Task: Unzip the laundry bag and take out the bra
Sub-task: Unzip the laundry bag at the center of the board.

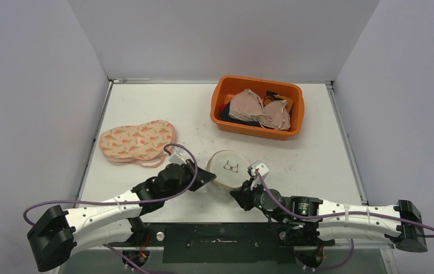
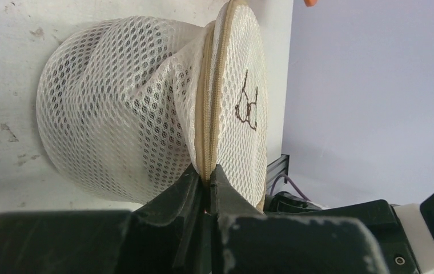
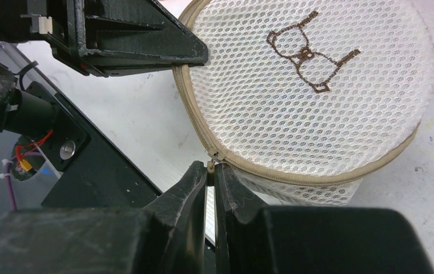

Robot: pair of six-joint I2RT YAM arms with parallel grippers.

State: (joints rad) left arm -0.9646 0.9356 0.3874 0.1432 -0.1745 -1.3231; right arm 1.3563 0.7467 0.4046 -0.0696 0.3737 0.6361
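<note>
Top external view: the round mesh laundry bag (image 1: pixel 230 167) sits on the table (image 1: pixel 317 165) just ahead of the arms. The left gripper (image 1: pixel 208 174) meets its left rim and the right gripper (image 1: pixel 250 184) its near rim. Farther back stand an orange tub (image 1: pixel 258 80) of clothes and a carrot-print pouch (image 1: pixel 137 141). From here neither grip can be read.

Left wrist view: the left fingers are pressed together on the bag's beige zip seam (image 2: pixel 208 114), pinching it at the rim. The bag is tipped so its lid faces sideways. Through the mesh no bra can be made out.

Right wrist view: the right fingers are pinched on the small zip pull (image 3: pixel 210 166) at the near rim. The left gripper anchors the seam further round. The embroidered bra emblem (image 3: pixel 309 51) faces up.

The step in hand looks like the start of unzipping, since the seam in view appears closed. The next move likely calls for drawing the pull along the curved rim while the left holds taut. How far the zip runs behind the bag is hidden
</note>
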